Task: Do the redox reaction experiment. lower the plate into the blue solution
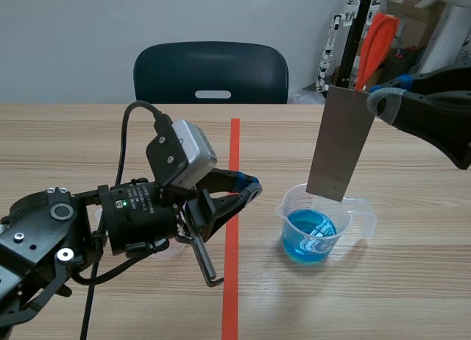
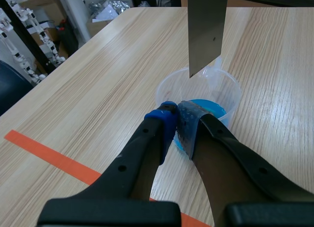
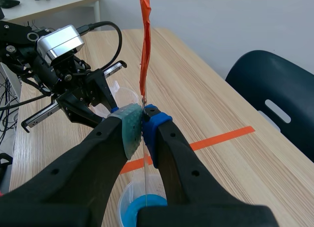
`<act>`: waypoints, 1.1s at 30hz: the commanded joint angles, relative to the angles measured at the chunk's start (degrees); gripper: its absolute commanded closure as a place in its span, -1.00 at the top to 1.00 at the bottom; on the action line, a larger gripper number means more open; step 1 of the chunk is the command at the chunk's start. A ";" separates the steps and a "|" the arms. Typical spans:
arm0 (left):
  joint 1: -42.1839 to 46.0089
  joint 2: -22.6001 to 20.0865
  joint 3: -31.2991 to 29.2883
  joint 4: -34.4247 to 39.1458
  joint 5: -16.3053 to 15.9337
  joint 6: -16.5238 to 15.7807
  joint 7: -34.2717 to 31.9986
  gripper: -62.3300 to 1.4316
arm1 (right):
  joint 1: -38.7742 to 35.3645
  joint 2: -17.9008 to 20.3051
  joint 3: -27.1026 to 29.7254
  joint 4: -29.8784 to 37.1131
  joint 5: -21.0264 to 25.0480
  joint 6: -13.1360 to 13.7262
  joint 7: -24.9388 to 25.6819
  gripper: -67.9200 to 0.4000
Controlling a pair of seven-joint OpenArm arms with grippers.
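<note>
A clear plastic beaker (image 1: 322, 224) holding blue solution (image 1: 309, 233) stands right of the tape line. A grey metal plate (image 1: 341, 141) with an orange strip (image 1: 375, 42) at its top hangs upright over the beaker, its lower edge about level with the rim and above the liquid. My right gripper (image 1: 377, 98) is shut on the plate's upper end; in the right wrist view the plate (image 3: 145, 187) shows edge-on between the pads of that gripper (image 3: 143, 120). My left gripper (image 1: 249, 187) is shut on nothing, left of the beaker; in its own view the gripper (image 2: 176, 118) sits just before the beaker (image 2: 230, 89) and plate (image 2: 206, 30).
An orange-red tape line (image 1: 232, 229) runs down the table's middle. A small clear dish (image 3: 125, 97) lies by the left arm (image 1: 88, 229). A dark chair (image 1: 211, 71) stands behind the far edge, with clutter at the back right.
</note>
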 commanded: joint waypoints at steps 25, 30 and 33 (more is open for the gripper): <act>-0.31 0.28 -0.04 0.46 -1.29 -0.09 -1.90 -0.82 | 0.83 0.63 0.85 0.92 0.85 0.48 1.09 -0.97; -0.31 0.28 -0.04 0.46 -1.29 -0.09 -2.05 -0.81 | 0.83 0.63 0.85 0.92 0.85 0.48 1.09 -0.97; -0.31 0.28 -0.04 0.46 -1.27 -0.09 -2.05 -0.82 | 0.83 0.63 0.85 0.92 0.85 0.48 1.09 -0.97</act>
